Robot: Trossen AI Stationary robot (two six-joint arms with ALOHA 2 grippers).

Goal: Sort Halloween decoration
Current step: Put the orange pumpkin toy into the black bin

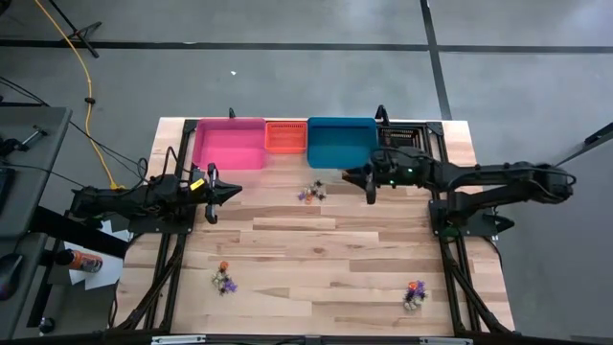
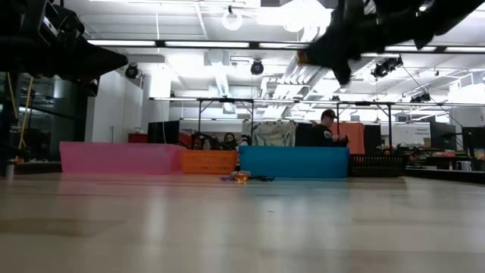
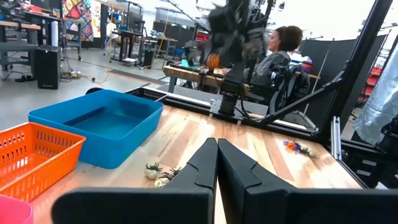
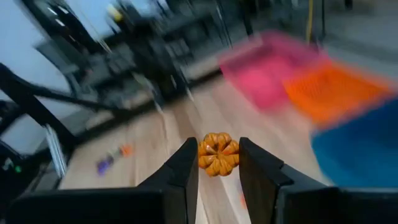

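Note:
The Halloween decoration lies in three small heaps on the wooden table: one in the middle (image 1: 311, 194) in front of the bins, one near the left front (image 1: 223, 279), and one near the right front (image 1: 414, 293). My right gripper (image 1: 370, 192) hangs above the table just in front of the blue bin (image 1: 342, 142), shut on a tiny orange pumpkin (image 4: 218, 154). My left gripper (image 1: 235, 192) is shut and empty. It floats level in front of the pink bin (image 1: 230, 144) and points toward the middle heap (image 3: 158, 174). My right gripper pinches the orange pumpkin trinket (image 4: 218, 154) between its two fingers (image 4: 184, 168), one on each side of it. The pumpkin is lifted clear, high above the tabletop (image 2: 301, 57).
Along the far edge stand the pink bin, a small orange basket (image 1: 284, 136), the blue bin and a black bin (image 1: 407, 134). A person (image 2: 327, 125) sits beyond the table. Bare wood lies between the heaps.

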